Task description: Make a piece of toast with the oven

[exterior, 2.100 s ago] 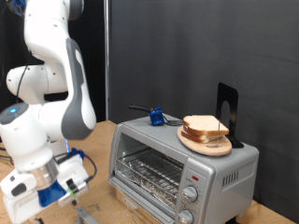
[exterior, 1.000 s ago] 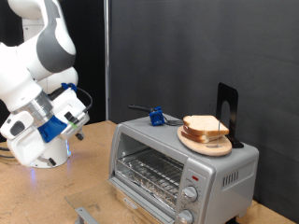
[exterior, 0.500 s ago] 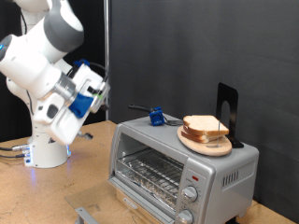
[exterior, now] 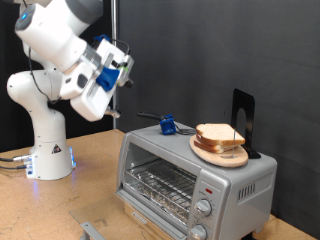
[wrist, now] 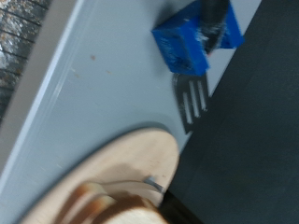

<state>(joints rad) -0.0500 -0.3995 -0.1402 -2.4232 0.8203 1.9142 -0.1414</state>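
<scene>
Claw (exterior: 124,62) up in the air at the exterior view's upper left, above and to the left of the oven (exterior: 195,180), touching nothing; fingers absent from the wrist view, but open in the exterior one, and nothing seen between them. Looking along the hand: grey oven top, a blue block (wrist: 196,37) with a fork (wrist: 192,98) laid by it, and the rim of a round wooden plate (wrist: 112,177) with bread at the frame's edge. Nearest things, then, those on the oven roof rather than anything on the tabletop (exterior: 60,210). On that roof, in the exterior view: the blue block (exterior: 167,126) towards the left with the fork handle sticking out leftward, the wooden plate (exterior: 220,152) towards the right, the piece of toast (exterior: 219,135) stacked on it with other slices, pale and seemingly untoasted, and a black stand (exterior: 243,122) just behind. Oven door folded down open, wire rack (exterior: 160,185) visible through the open front and bare, knobs (exterior: 204,208) at the right. Judged from this: no slice lifted, nothing loaded, heating apparently not started; practically the whole job left.
</scene>
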